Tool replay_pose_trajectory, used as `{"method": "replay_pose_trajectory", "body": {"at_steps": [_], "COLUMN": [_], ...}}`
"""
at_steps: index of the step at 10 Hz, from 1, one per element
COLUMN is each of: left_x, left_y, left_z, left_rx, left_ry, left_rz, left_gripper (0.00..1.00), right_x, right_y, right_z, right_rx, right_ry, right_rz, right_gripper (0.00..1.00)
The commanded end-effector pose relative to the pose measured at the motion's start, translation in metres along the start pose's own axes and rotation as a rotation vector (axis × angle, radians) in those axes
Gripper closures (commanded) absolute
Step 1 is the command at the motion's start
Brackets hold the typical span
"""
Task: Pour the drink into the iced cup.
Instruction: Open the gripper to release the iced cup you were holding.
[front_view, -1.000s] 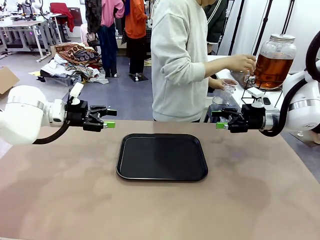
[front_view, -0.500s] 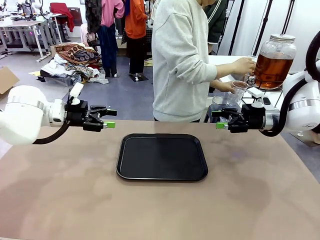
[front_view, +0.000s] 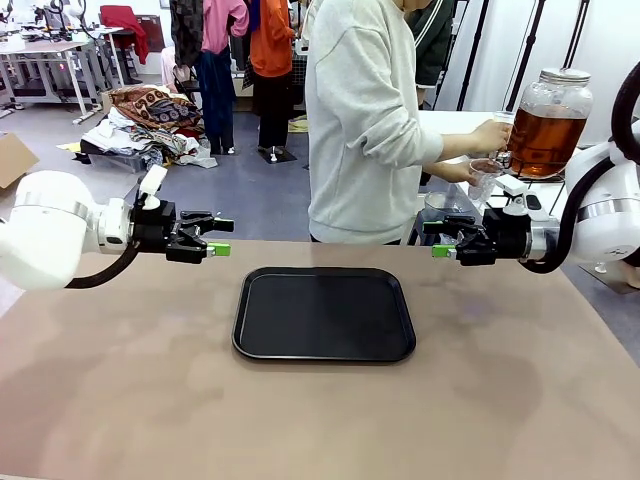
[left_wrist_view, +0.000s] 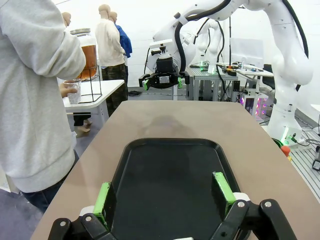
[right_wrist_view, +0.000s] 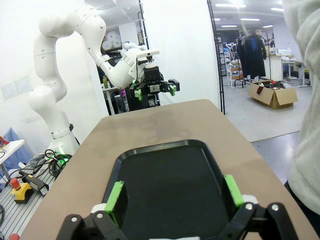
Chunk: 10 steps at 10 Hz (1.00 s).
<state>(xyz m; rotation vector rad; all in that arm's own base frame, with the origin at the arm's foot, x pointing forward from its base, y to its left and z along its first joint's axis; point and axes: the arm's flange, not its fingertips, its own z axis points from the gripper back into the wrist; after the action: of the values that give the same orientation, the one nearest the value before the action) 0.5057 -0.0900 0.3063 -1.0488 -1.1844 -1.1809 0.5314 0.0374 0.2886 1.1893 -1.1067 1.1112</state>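
The person in a pale grey sweatshirt (front_view: 365, 110) stands at a white side table (front_view: 445, 125) beyond the far right of the main brown table (front_view: 320, 410). One hand (front_view: 492, 130) is at the tap of the big round lidded glass jar (front_view: 548, 120). It holds the translucent amber-brown drink (front_view: 545, 140). The other hand holds a clear plastic cup (front_view: 484, 172) just below the tap. Whether liquid is flowing cannot be told. The cup's contents are too small to read.

Judgement: the pour is starting or about to start, so the cup is probably still unfilled.

The left gripper (front_view: 212, 238) and right gripper (front_view: 440, 240) hover over opposite table edges. Both have jaws spread wide and hold nothing. They face each other across the bare black rectangular plastic tray (front_view: 325, 312) at the table's centre. What is left appears to be filling the cup. It may then come onto the tray.
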Motion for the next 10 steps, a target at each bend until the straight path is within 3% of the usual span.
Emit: {"method": "replay_pose_trajectory", "body": {"at_steps": [1,10], "left_x": [0.0019,0.0019], "left_y": [0.0018,0.0018], "left_z": [0.0002,0.0002], "left_rx": [-0.008,-0.008], "left_ry": [0.008,0.008], "left_rz": [0.001,0.001], "left_gripper": [0.0,0.0], "right_x": [0.0029,0.0029], "right_y": [-0.0009,-0.0009], "right_z": [-0.0017,-0.0017], "right_rx": [0.002,0.002], "right_ry": [0.003,0.003], "right_rz": [-0.001,-0.001], "right_gripper": [0.0,0.0]}}
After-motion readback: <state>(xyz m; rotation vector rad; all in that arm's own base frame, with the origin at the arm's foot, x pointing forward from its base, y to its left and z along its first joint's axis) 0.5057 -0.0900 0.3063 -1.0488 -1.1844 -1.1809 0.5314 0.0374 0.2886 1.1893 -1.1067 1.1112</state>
